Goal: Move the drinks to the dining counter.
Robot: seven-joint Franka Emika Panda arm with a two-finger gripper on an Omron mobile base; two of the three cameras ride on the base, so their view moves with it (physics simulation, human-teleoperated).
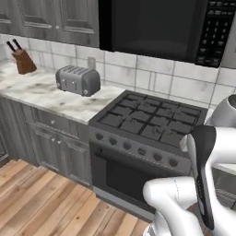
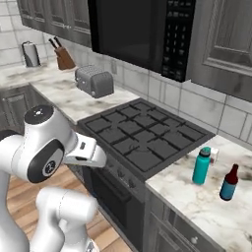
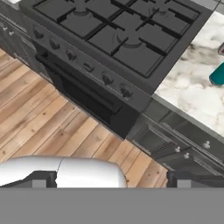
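Hand view shows the fingers [image 3: 112,179] spread, holding nothing. The teal bottle [image 3: 218,75] sits far up-right of them. Reaching from here risks toppling it.

Home kitchen: gas stove [image 1: 150,120] with oven [image 1: 124,177] below, microwave [image 2: 142,32] above, toaster [image 1: 78,80] and knife block [image 1: 22,59] on marble counter [image 1: 50,97], grey cabinets [image 1: 55,150], tiled backsplash [image 1: 138,76], wood floor [image 1: 37,203].
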